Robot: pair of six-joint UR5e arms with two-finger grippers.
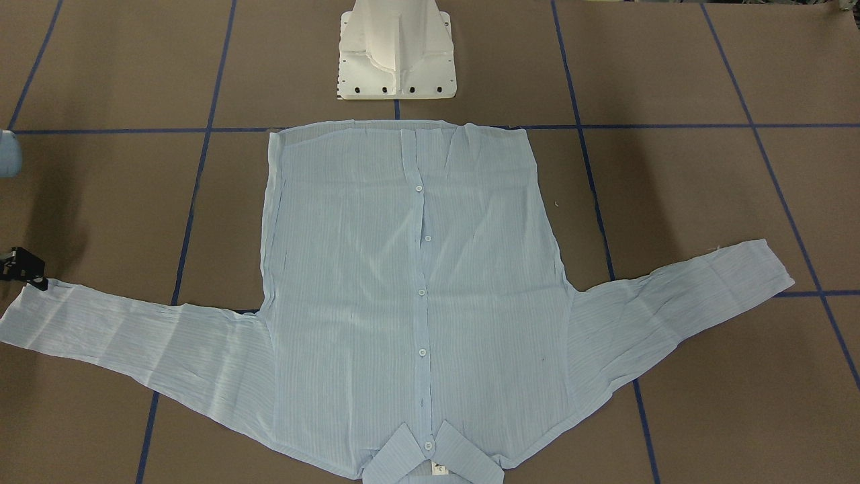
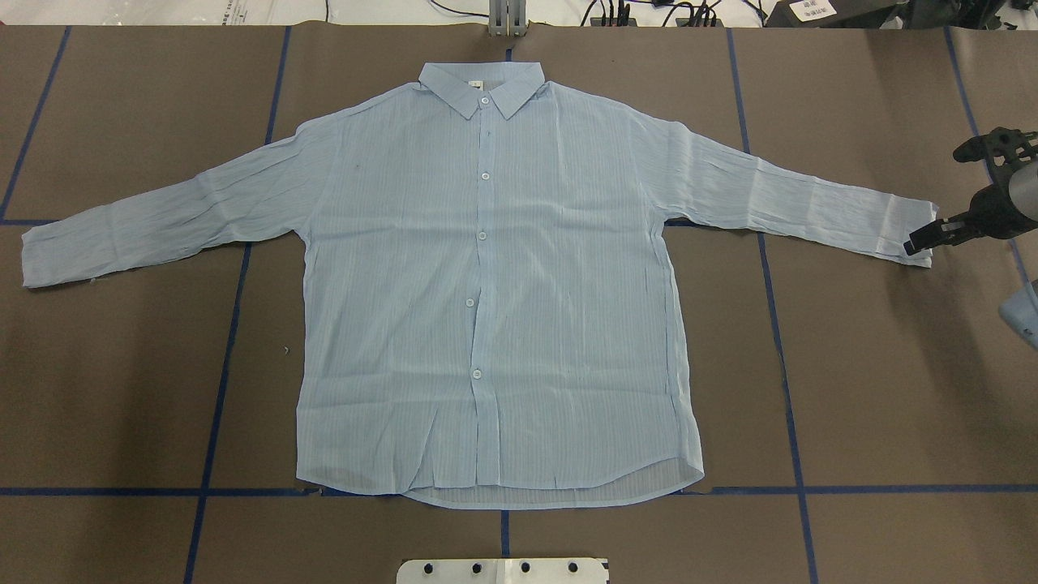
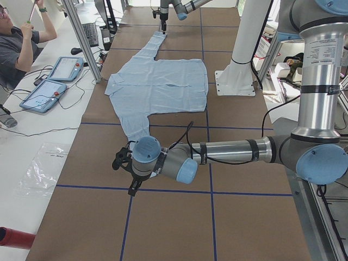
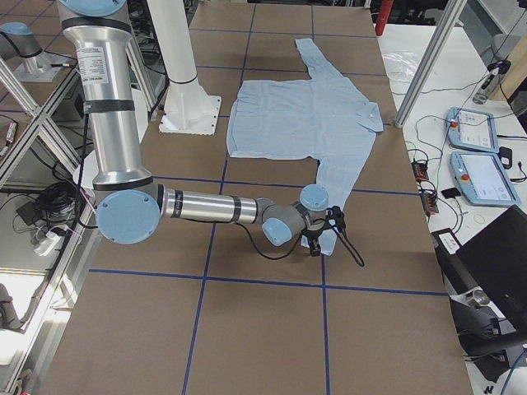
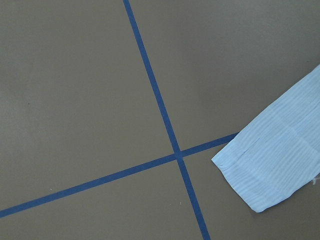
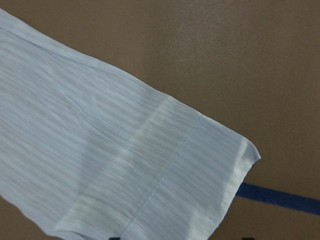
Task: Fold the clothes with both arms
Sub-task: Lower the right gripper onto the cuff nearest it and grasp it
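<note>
We judge the folding not yet begun: over the brown table (image 2: 851,389) the left gripper (image 3: 125,174) hangs just off the left cuff (image 2: 40,255), its jaws wide open, the striped shirt (image 2: 486,284) lies flat, buttoned, sleeves outspread, and the right gripper (image 2: 924,239) stands with jaws apart at the right cuff (image 2: 908,223), clasping nothing.

Bright, even light; soft shadows.

No legible txt anywhere; neck label (image 1: 440,470) on shirt (image 2: 568,324) too small.
</note>
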